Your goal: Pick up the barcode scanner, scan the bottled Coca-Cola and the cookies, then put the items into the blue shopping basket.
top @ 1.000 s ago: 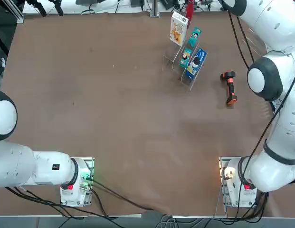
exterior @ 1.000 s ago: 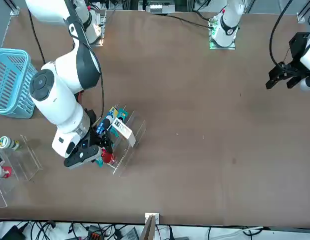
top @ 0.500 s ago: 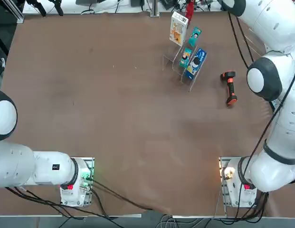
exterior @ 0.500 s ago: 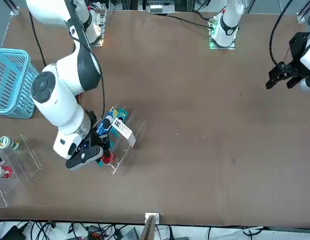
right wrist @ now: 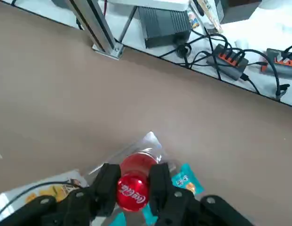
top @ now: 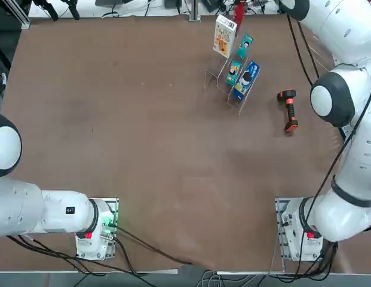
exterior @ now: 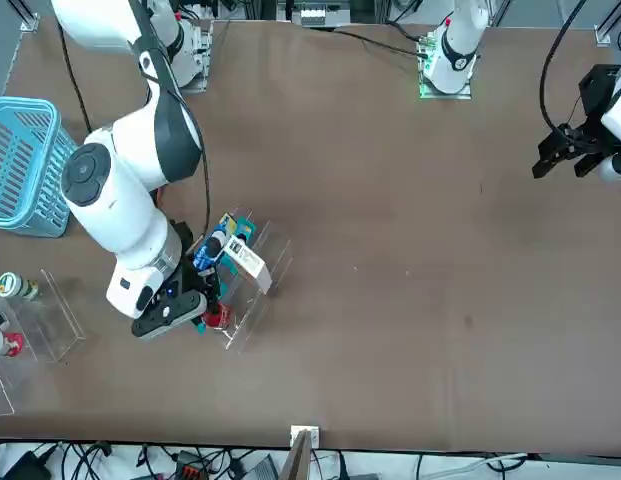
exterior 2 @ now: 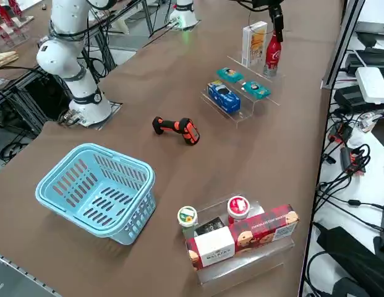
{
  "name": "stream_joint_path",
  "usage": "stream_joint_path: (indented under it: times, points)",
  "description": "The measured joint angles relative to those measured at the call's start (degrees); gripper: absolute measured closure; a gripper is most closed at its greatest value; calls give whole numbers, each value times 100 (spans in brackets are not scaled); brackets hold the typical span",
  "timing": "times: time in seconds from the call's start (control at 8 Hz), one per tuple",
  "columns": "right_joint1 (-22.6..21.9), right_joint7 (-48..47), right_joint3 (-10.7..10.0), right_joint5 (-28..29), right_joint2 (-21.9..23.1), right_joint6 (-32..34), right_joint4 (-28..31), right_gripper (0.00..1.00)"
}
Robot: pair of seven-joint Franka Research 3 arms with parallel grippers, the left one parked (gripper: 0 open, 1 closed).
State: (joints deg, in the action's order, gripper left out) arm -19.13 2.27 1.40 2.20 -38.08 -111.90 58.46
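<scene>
Since the bottled Coca-Cola (right wrist: 135, 181) stands upright in the clear rack (exterior 2: 253, 99) at the counter's (top: 143, 149) far edge, my right gripper (right wrist: 131, 188) is down over it, fingers (right wrist: 106, 186) pinching its cap and neck. Cookies (exterior 2: 253, 43) sit just beside it, teal packets (exterior 2: 230, 75) in front. Barcode scanner (exterior 2: 174, 128) lies untouched nearer the blue shopping basket (exterior 2: 96, 189), so lifting straight up looks safest.

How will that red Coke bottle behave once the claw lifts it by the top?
The right gripper is shut on the bottled Coca-Cola near its cap. Tall and slim, it may swing or tilt below the fingers. Its smooth round neck could slip. It looks rigid, so probably won't crush.
</scene>
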Motion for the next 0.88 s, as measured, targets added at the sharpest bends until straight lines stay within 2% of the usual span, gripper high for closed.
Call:
stream_joint_path:
  times: [0.25, 0.5, 0.75, 0.88]
  points:
    - [276, 611, -14, 14, 85, 913, -359, 63]
    - [560, 1403, -66, 33, 448, 1786, -504, 63]
    - [924, 2149, -253, 28, 878, 2759, -434, 63]
    - [1135, 2583, -448, 31, 1168, 3001, -191, 63]
